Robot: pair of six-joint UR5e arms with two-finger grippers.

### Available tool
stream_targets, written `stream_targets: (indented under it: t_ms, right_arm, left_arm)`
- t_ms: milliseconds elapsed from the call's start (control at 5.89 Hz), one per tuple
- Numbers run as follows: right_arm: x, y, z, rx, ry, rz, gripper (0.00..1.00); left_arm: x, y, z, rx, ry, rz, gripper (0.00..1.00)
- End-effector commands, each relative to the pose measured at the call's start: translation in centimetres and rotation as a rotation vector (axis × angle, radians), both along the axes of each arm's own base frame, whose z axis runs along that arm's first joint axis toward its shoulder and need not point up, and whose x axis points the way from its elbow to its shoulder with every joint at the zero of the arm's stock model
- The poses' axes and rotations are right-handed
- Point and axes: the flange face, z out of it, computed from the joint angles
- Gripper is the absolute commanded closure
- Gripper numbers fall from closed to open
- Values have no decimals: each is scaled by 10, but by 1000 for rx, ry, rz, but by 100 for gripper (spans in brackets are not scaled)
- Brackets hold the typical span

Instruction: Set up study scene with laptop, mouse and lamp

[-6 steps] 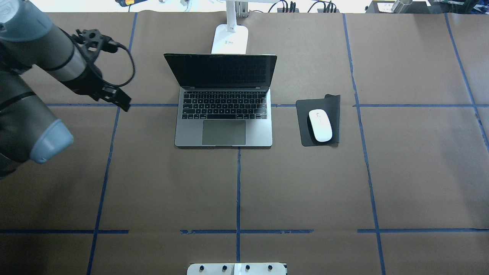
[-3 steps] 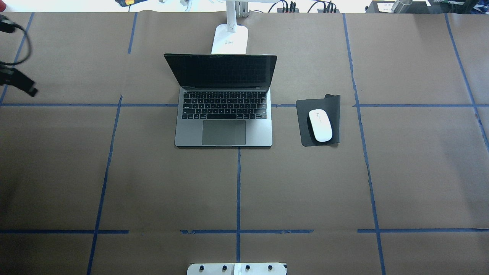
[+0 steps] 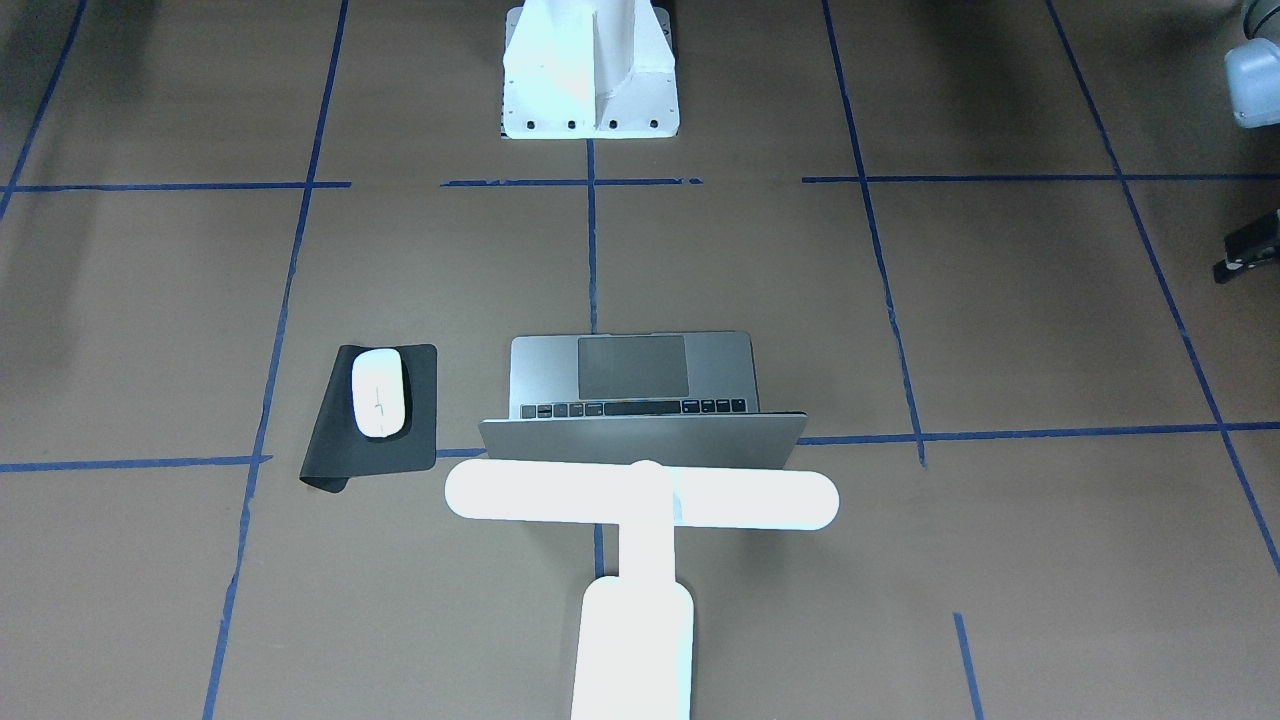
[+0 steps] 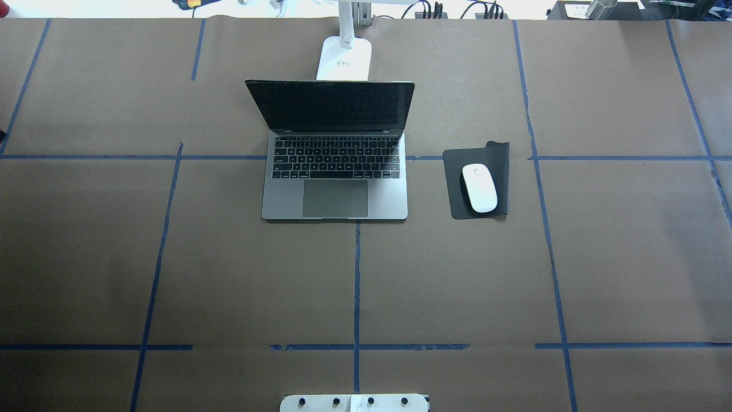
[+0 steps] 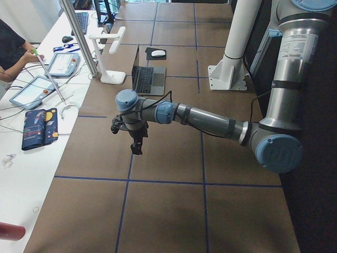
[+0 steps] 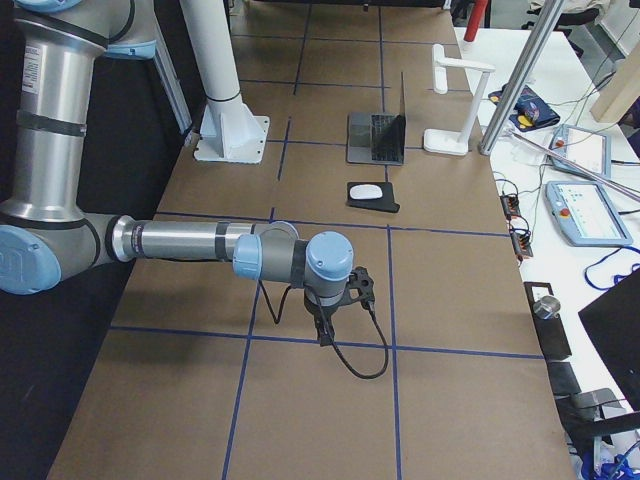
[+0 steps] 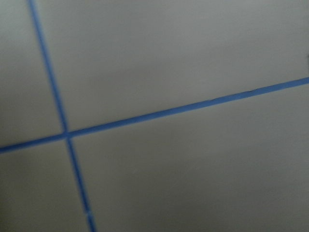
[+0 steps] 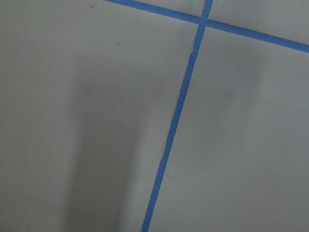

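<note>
The paper sheet [image 4: 457,274] looks matt and smooth; the laptop [image 4: 334,150] matt grey metal; the mouse [image 4: 479,187] glossy white plastic.

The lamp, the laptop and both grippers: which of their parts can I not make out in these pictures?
Lamp: in the overhead view the top edge cuts off its bar and upper stem.
Laptop: in the front-facing view the lamp's bar covers part of the lid; no logo shows.
Left gripper: small in the left side view, cut off in the front-facing view; jaws unclear.
Right gripper: small in the right side view only; jaws unclear.
</note>
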Motion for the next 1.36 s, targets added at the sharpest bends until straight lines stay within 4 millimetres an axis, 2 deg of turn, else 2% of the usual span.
stream_targets:
  t_ms: [0, 170, 340, 509, 849, 1019, 1189]
  right_arm:
    - [0, -20, -3, 5, -4, 11, 0]
    - [0, -26, 2, -6, -7, 11, 0]
    - [0, -28, 6, -11, 2, 8, 0]
    - [2, -29, 6, -7, 8, 10, 0]
    - [2, -31, 8, -12, 19, 10, 0]
    - [2, -37, 6, -9, 21, 10, 0]
    - [2, -37, 11, -18, 19, 10, 0]
  left_arm:
    - [-22, 14, -1, -28, -5, -18, 0]
    - [-59, 17, 3, -47, -28, -85, 0]
    - [-76, 20, 15, -4, -49, -41, 0]
    - [-76, 24, 26, -40, -47, -36, 0]
    - [-76, 25, 21, -32, -42, -40, 0]
    - [-75, 34, 28, -31, -42, -34, 0]
    - [-75, 35, 19, -19, -43, -40, 0]
